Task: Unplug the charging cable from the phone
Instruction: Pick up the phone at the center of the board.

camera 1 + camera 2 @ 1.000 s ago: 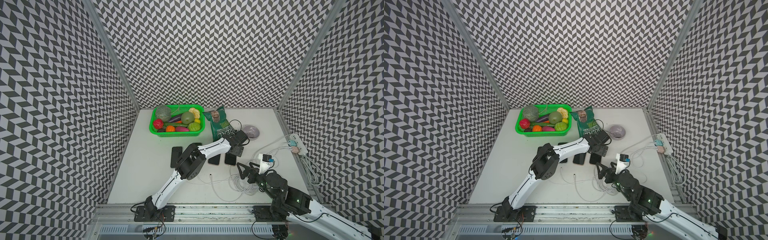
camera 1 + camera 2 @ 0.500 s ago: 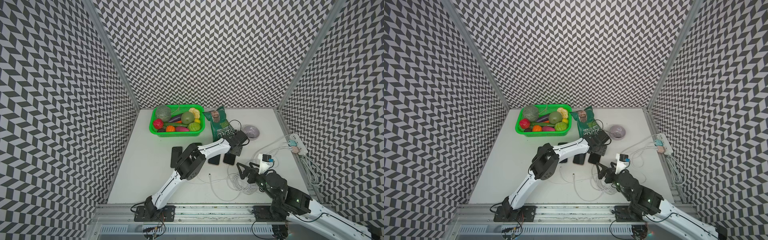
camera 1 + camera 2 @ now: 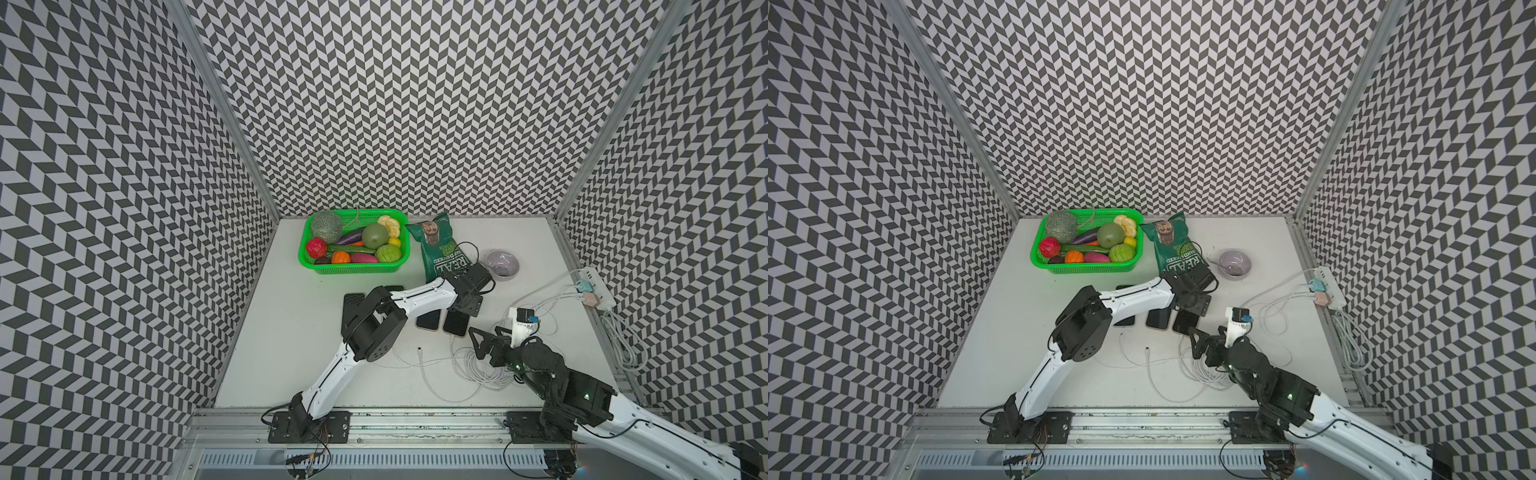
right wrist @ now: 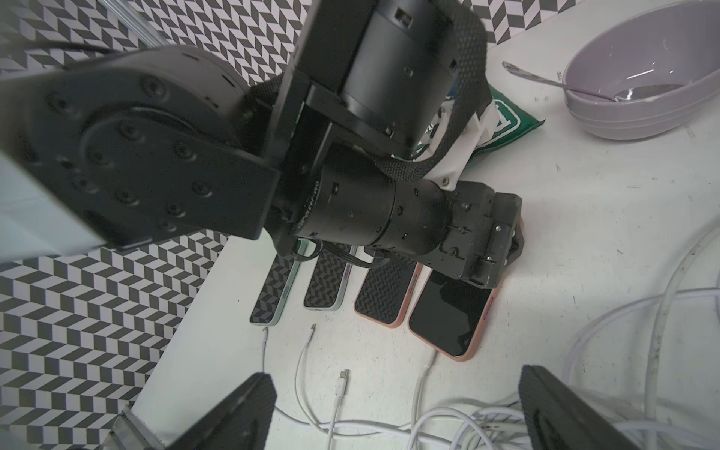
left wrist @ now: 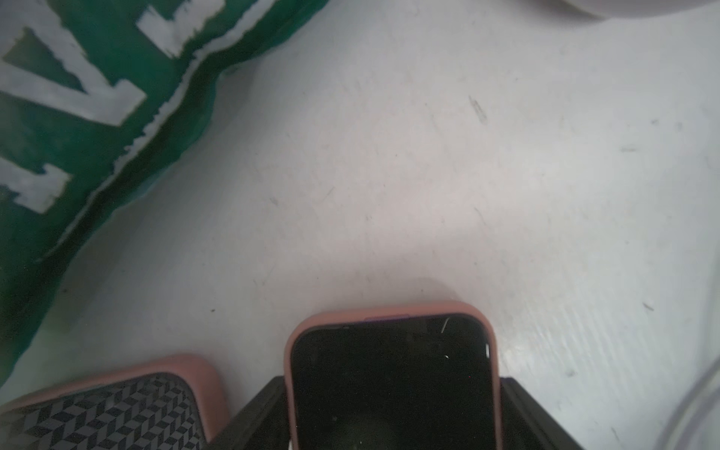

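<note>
Right wrist view: I see left gripper [image 4: 502, 249] clamped on the pink-cased phone [image 4: 448, 311] — right gripper [image 4: 393, 409] gapes wide near its plugged-in charging cable [image 4: 422, 382].

Bright, even light (left wrist view blurry).

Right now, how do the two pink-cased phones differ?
The end pink phone has a white cable plugged in; the neighbouring pink phone has none. The left gripper clamps the end phone; the neighbour lies free. The end phone's screen looks dark; the neighbour's mirrors chevron walls. Both lie flat, screens up.
</note>
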`<state>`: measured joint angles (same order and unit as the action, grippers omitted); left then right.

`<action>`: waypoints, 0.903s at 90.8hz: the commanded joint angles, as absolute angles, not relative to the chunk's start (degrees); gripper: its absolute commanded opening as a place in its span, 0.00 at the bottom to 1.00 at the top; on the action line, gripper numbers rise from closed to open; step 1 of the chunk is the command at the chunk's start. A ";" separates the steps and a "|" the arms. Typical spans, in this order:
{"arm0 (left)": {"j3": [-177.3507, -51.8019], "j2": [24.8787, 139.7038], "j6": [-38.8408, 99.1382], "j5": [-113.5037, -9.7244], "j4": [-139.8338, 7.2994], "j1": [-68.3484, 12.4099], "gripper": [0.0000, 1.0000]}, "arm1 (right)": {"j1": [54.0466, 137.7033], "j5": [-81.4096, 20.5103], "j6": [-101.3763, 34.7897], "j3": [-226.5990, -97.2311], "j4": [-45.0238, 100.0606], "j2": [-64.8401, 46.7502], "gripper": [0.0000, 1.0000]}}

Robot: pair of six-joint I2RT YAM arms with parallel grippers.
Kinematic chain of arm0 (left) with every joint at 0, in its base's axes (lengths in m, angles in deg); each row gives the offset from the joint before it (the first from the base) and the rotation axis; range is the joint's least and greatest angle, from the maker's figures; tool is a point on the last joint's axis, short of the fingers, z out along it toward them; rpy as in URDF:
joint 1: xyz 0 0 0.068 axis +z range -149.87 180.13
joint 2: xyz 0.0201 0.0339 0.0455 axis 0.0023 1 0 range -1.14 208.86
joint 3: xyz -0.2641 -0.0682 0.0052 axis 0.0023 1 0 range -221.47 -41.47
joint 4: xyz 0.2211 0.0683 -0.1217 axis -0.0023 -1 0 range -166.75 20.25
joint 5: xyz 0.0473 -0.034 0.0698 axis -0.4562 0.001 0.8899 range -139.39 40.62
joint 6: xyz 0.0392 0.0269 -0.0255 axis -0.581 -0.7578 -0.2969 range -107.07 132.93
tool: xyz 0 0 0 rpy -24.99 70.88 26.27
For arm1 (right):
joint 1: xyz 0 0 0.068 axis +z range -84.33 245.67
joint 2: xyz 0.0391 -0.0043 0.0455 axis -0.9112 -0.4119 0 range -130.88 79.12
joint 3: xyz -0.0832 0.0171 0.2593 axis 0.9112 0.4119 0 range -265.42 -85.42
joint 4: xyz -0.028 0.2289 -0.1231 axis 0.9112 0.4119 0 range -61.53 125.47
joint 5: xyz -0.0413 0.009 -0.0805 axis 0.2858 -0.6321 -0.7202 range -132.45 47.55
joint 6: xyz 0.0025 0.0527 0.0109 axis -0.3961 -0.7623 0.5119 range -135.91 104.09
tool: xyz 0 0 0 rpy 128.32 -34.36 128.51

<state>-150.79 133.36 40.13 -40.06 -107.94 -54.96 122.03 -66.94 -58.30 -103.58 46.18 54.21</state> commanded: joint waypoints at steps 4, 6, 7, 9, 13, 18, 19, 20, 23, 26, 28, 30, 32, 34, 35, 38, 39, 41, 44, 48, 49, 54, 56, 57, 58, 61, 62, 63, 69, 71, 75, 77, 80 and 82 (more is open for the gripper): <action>-149.53 126.94 41.16 -42.86 -106.36 -54.66 0.00 | 121.19 -63.84 -58.49 -102.67 39.97 51.91 1.00; -149.32 126.46 41.30 -43.05 -106.15 -54.59 0.00 | 121.15 -63.27 -58.42 -102.50 39.52 51.40 1.00; -149.19 126.21 41.31 -43.14 -106.05 -54.53 0.00 | 121.10 -63.01 -58.43 -102.45 39.31 51.20 1.00; -148.95 125.84 41.38 -43.21 -105.83 -54.43 0.00 | 120.88 -62.57 -58.38 -102.23 38.83 50.87 1.00; -148.72 125.11 41.51 -43.26 -105.79 -54.37 0.00 | 120.57 -61.56 -58.38 -101.89 37.82 50.04 1.00; -148.62 124.28 41.60 -43.47 -105.71 -54.26 0.00 | 120.15 -60.48 -58.30 -101.50 36.64 49.13 1.00; -148.57 124.02 41.59 -43.48 -105.66 -54.27 0.00 | 120.07 -60.21 -58.24 -101.37 36.42 48.96 1.00; -148.50 123.80 41.58 -43.49 -105.59 -54.27 0.00 | 119.94 -59.85 -58.21 -101.26 36.09 48.79 1.00; -148.32 123.27 41.63 -43.62 -105.46 -54.27 0.00 | 119.61 -58.87 -58.12 -100.87 35.54 48.47 1.00; -148.15 122.68 41.73 -43.74 -105.24 -54.21 0.00 | 119.29 -58.04 -58.02 -100.58 34.70 48.03 1.00; -148.10 122.41 41.82 -43.84 -105.14 -54.19 0.00 | 119.09 -57.35 -57.97 -100.40 34.18 47.81 1.00; -148.02 122.19 41.86 -44.00 -105.05 -54.19 0.00 | 118.78 -56.79 -57.93 -100.15 33.59 47.45 1.00; -148.00 121.82 41.91 -44.13 -105.01 -54.14 0.00 | 118.41 -56.79 -57.93 -99.94 33.11 47.33 1.00; -148.00 121.58 41.93 -44.25 -105.00 -54.11 0.00 | 118.12 -56.79 -57.93 -99.80 32.73 47.03 1.00; -148.00 121.48 41.97 -44.27 -105.00 -54.10 0.00 | 118.00 -55.62 -57.82 -99.69 32.73 46.94 0.99; -148.00 121.03 42.05 -44.33 -104.99 -54.12 0.00 | 117.59 -54.57 -57.75 -99.28 32.00 46.54 0.99; -147.95 120.90 42.08 -44.35 -104.99 -54.07 0.00 | 117.43 -54.31 -57.71 -99.16 31.69 46.44 0.99; -147.92 120.62 42.10 -44.37 -104.91 -54.02 0.00 | 117.24 -53.78 -57.67 -98.90 31.19 46.21 0.99; -147.83 120.24 42.12 -44.42 -104.91 -54.01 0.00 | 116.88 -52.74 -57.52 -98.64 30.07 45.86 0.98; -147.75 119.68 42.19 -44.45 -104.91 -54.01 0.00 | 116.33 -51.56 -57.36 -98.61 29.03 45.38 0.98; -147.74 119.57 42.19 -44.41 -104.91 -53.97 0.00 | 116.18 -51.31 -57.33 -98.61 28.75 45.24 0.97; -147.73 119.06 42.25 -44.55 -105.01 -53.92 0.00 | 115.56 -50.05 -57.10 -96.51 27.68 44.56 0.96; -147.73 118.82 42.32 -44.62 -105.00 -53.92 0.00 | 115.41 -49.71 -57.01 -96.28 27.26 44.27 0.96; -147.73 118.70 42.30 -44.63 -105.00 -53.92 0.00 | 115.24 -49.51 -56.98 -96.17 27.03 44.07 0.96; -147.69 118.54 42.38 -44.68 -104.99 -53.92 0.00 | 115.11 -49.32 -56.92 -96.12 26.83 43.93 0.96; -147.53 118.13 42.49 -44.72 -104.95 -53.88 0.00 | 114.81 -48.75 -56.81 -95.95 26.24 43.44 0.95; -147.50 118.00 42.48 -44.72 -104.93 -53.90 0.00 | 114.72 -48.63 -56.75 -95.87 26.08 43.18 0.94; -147.44 117.93 42.47 -44.73 -104.92 -53.91 0.00 | 114.63 -48.44 -56.72 -95.83 25.87 43.00 0.94; -147.09 117.17 42.61 -44.79 -104.95 -53.91 0.00 | 114.17 -47.62 -56.38 -95.59 24.86 41.90 0.93; -146.87 116.86 42.67 -44.81 -104.92 -53.92 0.00 | 113.99 -47.41 -56.30 -95.50 24.47 41.51 0.93; -146.54 116.22 42.76 -44.89 -104.78 -53.92 0.00 | 113.70 -47.01 -56.06 -95.33 23.73 40.77 0.92; -146.27 115.96 42.82 -44.83 -104.70 -53.88 0.00 | 113.41 -46.93 -56.00 -95.19 23.44 40.40 0.92; -145.93 115.47 42.93 -44.93 -104.65 -53.92 0.00 | 113.20 -46.93 -56.00 -95.12 22.69 39.66 0.92; -145.68 115.20 43.00 -45.04 -104.58 -53.94 0.00 | 113.00 -46.93 -56.00 -95.03 22.55 39.24 0.92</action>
